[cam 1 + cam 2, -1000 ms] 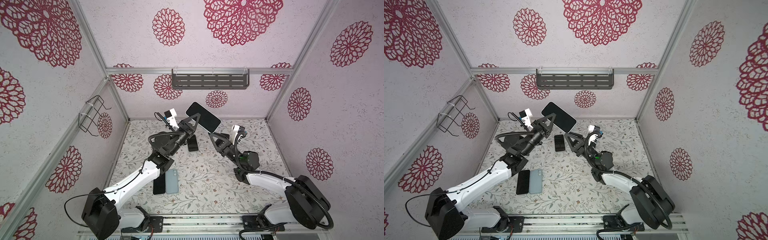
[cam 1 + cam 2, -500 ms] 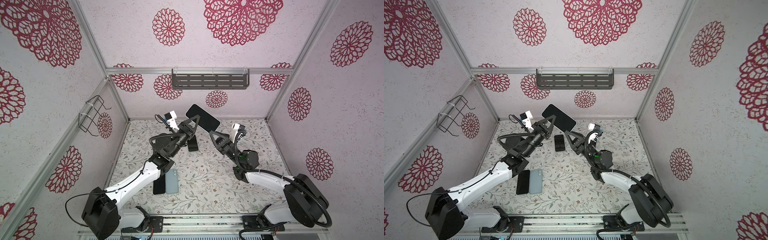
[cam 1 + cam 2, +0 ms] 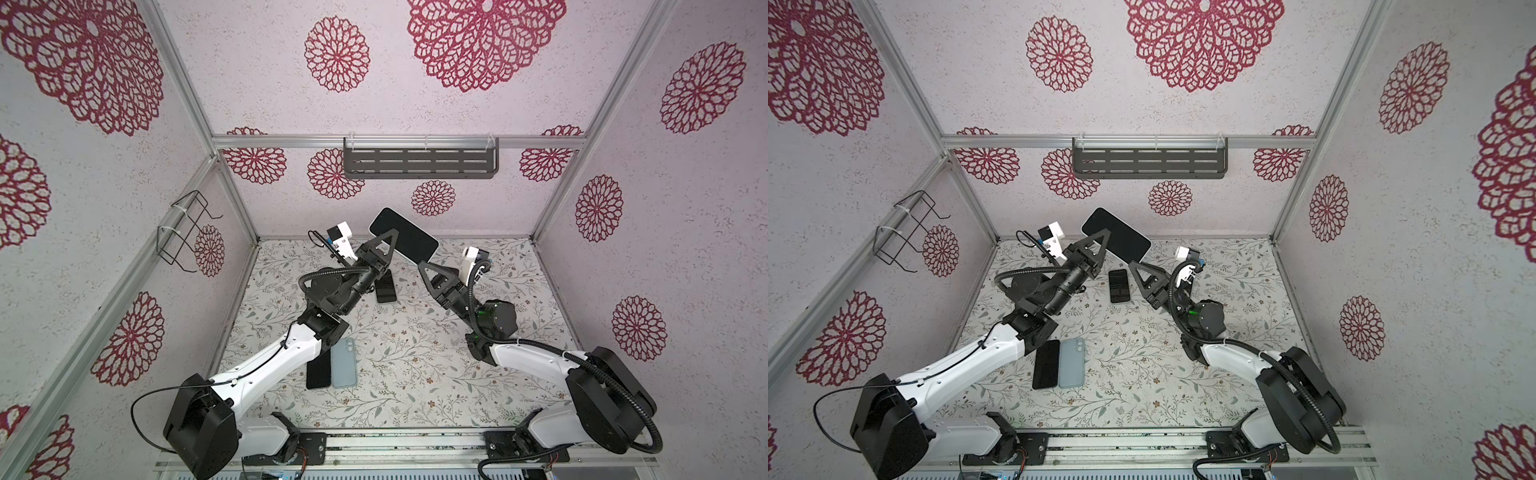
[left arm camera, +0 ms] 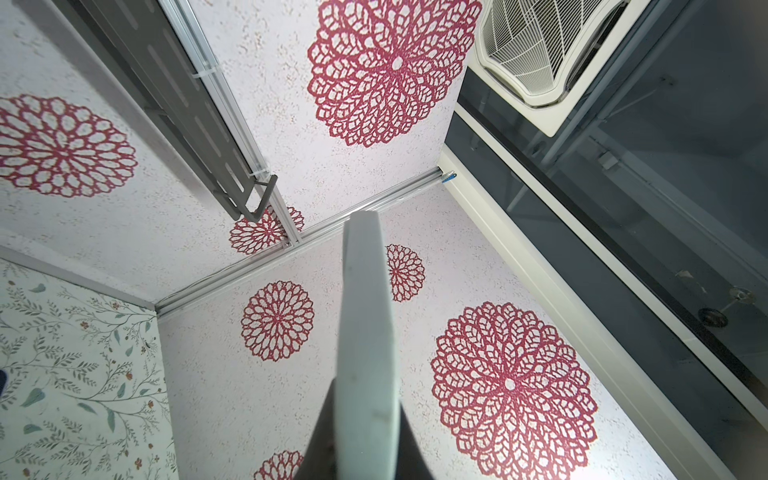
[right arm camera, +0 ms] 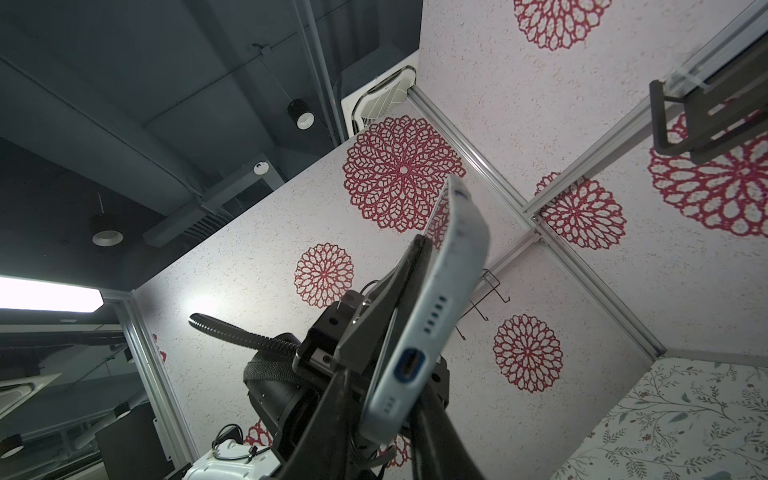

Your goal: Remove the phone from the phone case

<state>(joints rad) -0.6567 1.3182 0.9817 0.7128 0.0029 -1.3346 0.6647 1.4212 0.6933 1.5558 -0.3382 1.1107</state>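
The phone (image 3: 409, 237) sits inside its pale phone case (image 5: 453, 266). Both are up in the air over the back of the worktop (image 3: 415, 357), not lying on it. The left claw (image 3: 394, 240) is pressed together on the phone case and pinches it front and back at one long side. In both top views the phone's long way runs on a slant, from near the back wall down toward the right arm. The low end, the one with the charging hole, points at the right claw (image 3: 420, 267), so the right arm is nearer to that end. In the right wrist view that end sits between this claw's two fingers, one on the screen side and one on the back. I cannot tell if they squeeze it or just stand beside it. I think the next move is a pull or peel at this end while the left claw holds the case. Nothing else stands in the way up there. Below, a black phone (image 3: 1119, 286) lies flat on the worktop. Nearer the front, a second black phone (image 3: 1046, 365) and a pale blue thing (image 3: 1071, 362) shaped like a phone lie side by side, well apart from the claws.
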